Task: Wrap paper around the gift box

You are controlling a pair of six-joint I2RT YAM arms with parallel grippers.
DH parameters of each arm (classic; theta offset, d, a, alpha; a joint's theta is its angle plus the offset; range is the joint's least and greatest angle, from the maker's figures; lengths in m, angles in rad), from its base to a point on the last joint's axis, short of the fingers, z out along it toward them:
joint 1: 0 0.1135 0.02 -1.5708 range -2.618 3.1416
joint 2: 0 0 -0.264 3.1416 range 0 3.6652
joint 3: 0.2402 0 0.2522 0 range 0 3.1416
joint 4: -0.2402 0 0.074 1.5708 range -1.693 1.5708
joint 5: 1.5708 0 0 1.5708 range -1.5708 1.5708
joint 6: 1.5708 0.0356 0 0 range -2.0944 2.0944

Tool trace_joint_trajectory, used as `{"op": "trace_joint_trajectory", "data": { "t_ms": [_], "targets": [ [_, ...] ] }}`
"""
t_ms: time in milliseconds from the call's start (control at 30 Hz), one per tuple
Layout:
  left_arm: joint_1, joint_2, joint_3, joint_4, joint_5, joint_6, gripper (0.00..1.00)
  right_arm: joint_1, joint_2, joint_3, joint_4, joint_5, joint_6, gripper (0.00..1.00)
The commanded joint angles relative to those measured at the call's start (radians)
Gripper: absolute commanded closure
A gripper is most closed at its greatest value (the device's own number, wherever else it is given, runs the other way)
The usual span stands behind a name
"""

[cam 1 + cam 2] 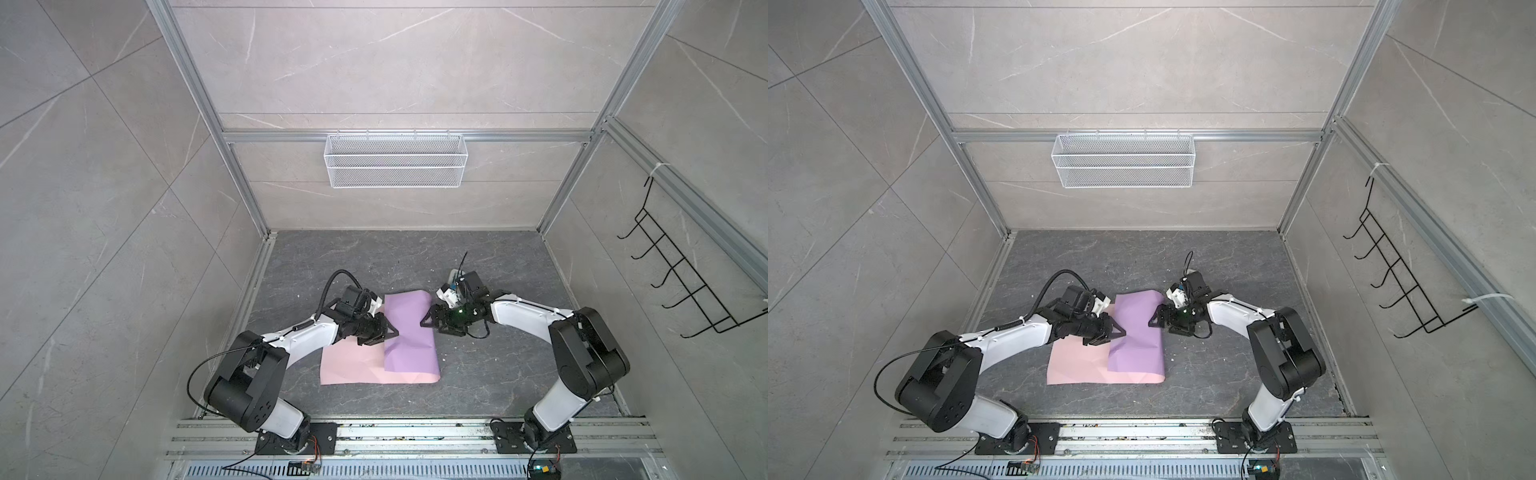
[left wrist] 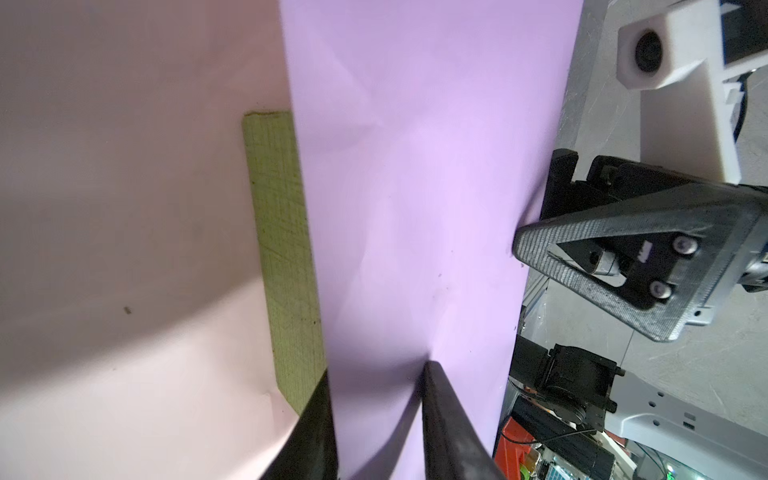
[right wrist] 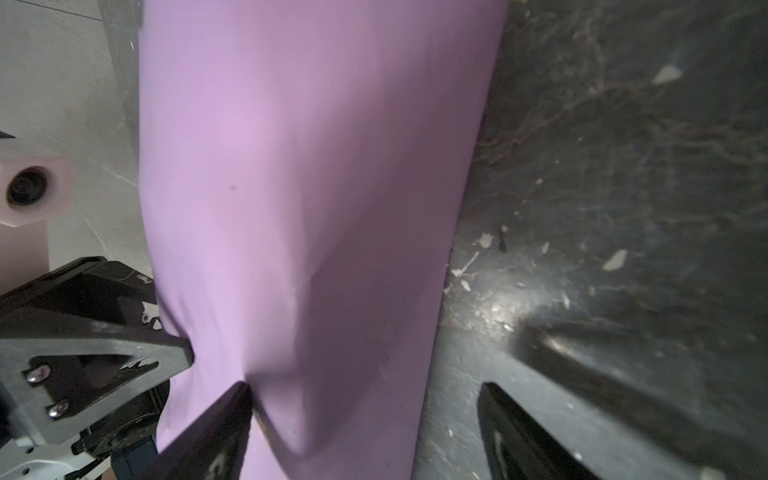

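The paper (image 1: 353,365) lies pale pink side up on the dark table, its right part folded over as a lilac flap (image 1: 409,332). In both top views the flap hides the gift box. The left wrist view shows the gift box as an olive-green strip (image 2: 282,257) beside the flap's edge. My left gripper (image 1: 392,332) (image 2: 378,399) holds up the flap's left edge, jaws narrowly apart, lilac paper between the fingertips. My right gripper (image 1: 426,322) (image 3: 365,415) is wide open across the folded right edge, one finger (image 3: 224,419) on the lilac paper and the other over the table.
A white mesh basket (image 1: 395,160) hangs on the back wall. A black wire hook rack (image 1: 685,282) is fixed to the right wall. Aluminium rails (image 1: 415,436) run along the front by the arm bases. Small white scraps (image 3: 615,259) dot the table right of the paper.
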Motion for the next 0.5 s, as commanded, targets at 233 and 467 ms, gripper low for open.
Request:
{"op": "trace_joint_trajectory", "data": {
  "t_ms": [233, 467],
  "targets": [
    [0.005, 0.015, -0.014, -0.069, -0.11, 0.018, 0.74, 0.002, 0.038, -0.053, -0.042, 0.113, -0.025, 0.14],
    [0.006, -0.013, 0.007, -0.081, -0.137, 0.013, 0.57, 0.002, 0.038, -0.084, -0.028, 0.161, -0.007, 0.14]
  ]
}}
